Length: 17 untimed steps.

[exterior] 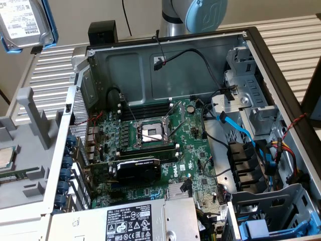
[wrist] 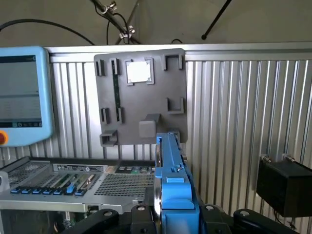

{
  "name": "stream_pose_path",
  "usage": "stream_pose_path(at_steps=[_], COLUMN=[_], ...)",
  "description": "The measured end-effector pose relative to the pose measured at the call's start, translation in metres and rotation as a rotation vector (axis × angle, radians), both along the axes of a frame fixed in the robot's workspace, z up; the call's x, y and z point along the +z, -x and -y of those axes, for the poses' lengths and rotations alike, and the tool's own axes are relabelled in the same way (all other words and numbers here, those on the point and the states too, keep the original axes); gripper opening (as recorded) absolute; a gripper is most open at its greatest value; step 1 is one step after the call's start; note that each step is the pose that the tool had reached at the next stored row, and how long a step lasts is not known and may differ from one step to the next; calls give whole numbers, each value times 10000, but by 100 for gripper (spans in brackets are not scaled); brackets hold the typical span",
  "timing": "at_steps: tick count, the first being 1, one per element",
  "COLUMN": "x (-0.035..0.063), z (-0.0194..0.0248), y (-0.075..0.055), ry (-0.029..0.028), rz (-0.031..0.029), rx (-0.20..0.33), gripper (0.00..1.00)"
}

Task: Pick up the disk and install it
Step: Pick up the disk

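Open computer case [exterior: 251,37]: central volume above motherboard [exterior: 150,145] free, entry from above unobstructed. Far half of case bare metal wall, only loose black cable [exterior: 193,55] dangling there. Exterior view's right side crowded: drive cage [exterior: 243,75], blue SATA cable [exterior: 241,131], red-yellow wire bundle [exterior: 288,148], other blue carrier [exterior: 261,228] already seated near right corner. Near edge blocked by power supply [exterior: 135,221]. Graphics card [exterior: 138,168] and CPU socket [exterior: 150,131] sit low. Disk [exterior: 22,22] held high, clear of case, exterior view's far left.
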<state>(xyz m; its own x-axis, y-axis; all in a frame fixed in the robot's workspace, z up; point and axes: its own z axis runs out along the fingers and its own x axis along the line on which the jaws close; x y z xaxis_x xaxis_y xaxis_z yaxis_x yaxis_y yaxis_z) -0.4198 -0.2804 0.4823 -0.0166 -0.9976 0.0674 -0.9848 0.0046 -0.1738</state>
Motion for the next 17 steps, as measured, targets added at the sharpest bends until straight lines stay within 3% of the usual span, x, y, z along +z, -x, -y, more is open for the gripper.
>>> stream_pose_path(at_steps=[4,9,17], x=[45,85,147], z=[50,142,340], y=[-144,-291,-456], ry=[0,1,1], rz=[0,-2,0], rx=[-1,-1,0], gripper=[37,37,37])
